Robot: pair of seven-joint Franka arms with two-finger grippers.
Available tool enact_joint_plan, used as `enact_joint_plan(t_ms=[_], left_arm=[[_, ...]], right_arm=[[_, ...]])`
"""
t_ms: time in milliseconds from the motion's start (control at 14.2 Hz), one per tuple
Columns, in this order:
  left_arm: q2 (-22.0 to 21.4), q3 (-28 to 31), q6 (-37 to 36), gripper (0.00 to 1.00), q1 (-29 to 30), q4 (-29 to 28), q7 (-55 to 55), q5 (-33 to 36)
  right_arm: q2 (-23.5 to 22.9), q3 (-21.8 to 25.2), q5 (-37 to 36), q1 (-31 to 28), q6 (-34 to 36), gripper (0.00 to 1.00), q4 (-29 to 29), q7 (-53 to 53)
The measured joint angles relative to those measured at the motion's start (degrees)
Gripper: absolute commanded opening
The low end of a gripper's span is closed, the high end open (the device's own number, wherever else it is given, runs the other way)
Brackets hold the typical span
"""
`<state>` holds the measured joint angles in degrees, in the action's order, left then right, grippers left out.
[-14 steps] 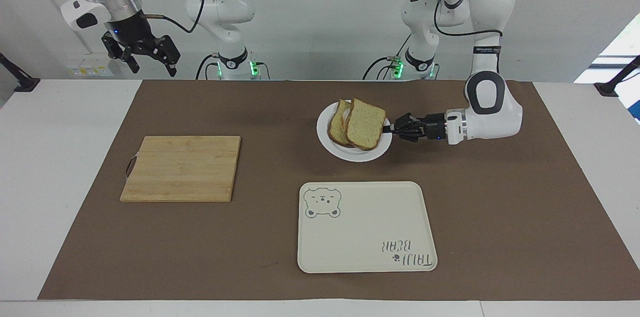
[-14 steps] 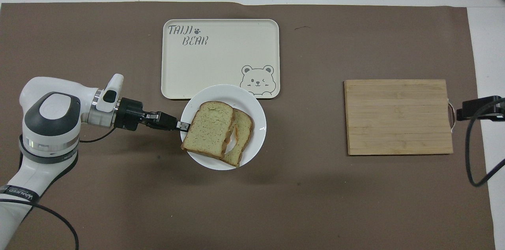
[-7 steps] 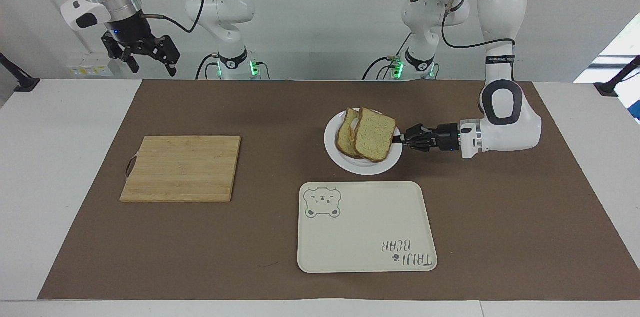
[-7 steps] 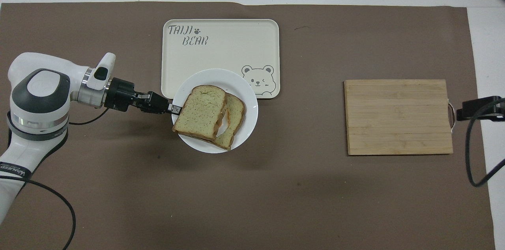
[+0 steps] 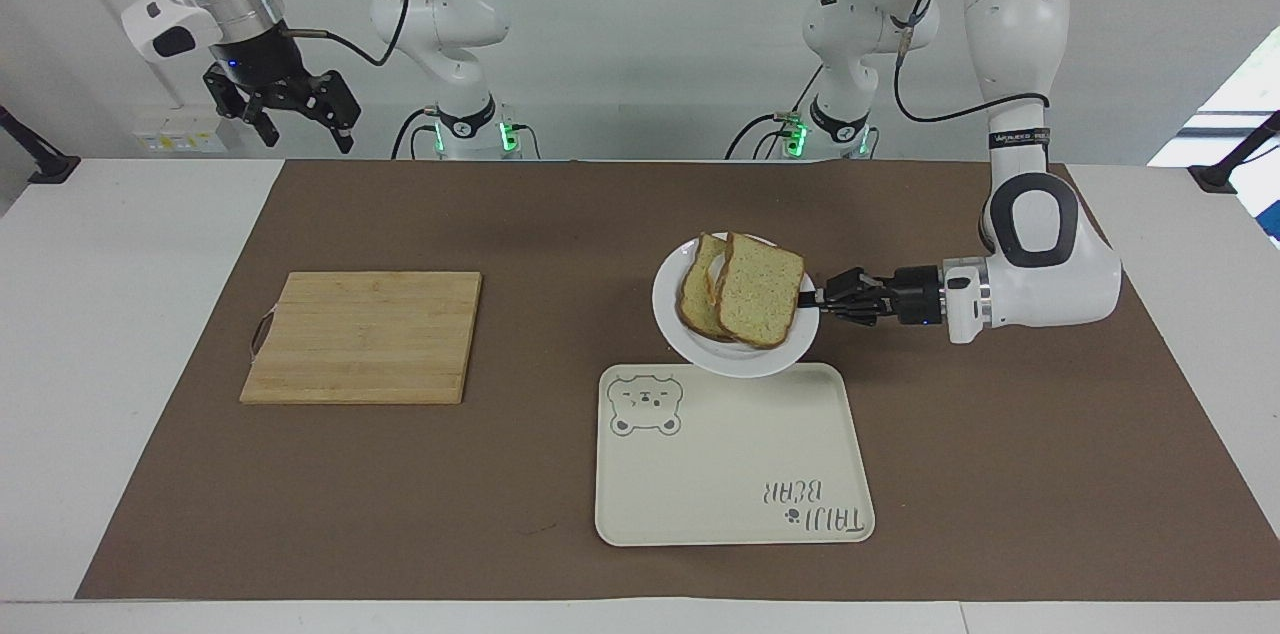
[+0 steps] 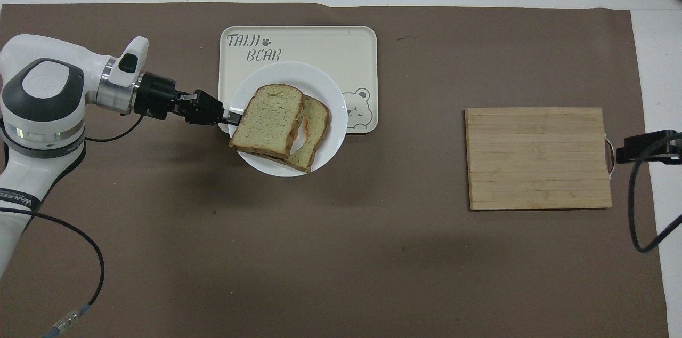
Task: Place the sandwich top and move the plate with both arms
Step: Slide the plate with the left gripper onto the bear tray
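Left gripper (image 5: 818, 297) pinched tight on the rim of the plate (image 5: 680, 329), at the edge toward the left arm's end of the table, plate held up over the tray (image 5: 735, 474) edge nearest the robots. Top slice (image 5: 760, 304) on the plate just beside the fingertips, overlapping a lower slice (image 5: 697, 306). Right gripper (image 5: 297, 119) waiting raised with fingers spread, well apart from the tray, by the handle end of the cutting board (image 5: 362, 337).

Robotics lab — two bench-mounted arms (image 5: 1000, 64), bare white walls
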<state>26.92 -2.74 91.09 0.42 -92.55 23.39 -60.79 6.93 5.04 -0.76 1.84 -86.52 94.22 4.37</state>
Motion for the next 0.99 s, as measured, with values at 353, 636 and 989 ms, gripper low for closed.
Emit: enact_joint_plan(t_ms=[353,636,989], left_arm=[[6.3,-0.1,-1.2,0.0,0.0,9.7,-3.1,0.1],[10.8,-0.1,-0.3,0.0,0.0,14.1,-3.1,0.1],[15.2,-0.3,3.1,0.0,0.0,17.3,-3.1,0.1]], right_arm=[[0.0,0.0,0.0,0.0,0.0,1.0,0.0,0.0],[0.0,0.0,0.0,0.0,0.0,1.0,0.0,0.0],[0.0,0.0,0.0,0.0,0.0,1.0,0.0,0.0]])
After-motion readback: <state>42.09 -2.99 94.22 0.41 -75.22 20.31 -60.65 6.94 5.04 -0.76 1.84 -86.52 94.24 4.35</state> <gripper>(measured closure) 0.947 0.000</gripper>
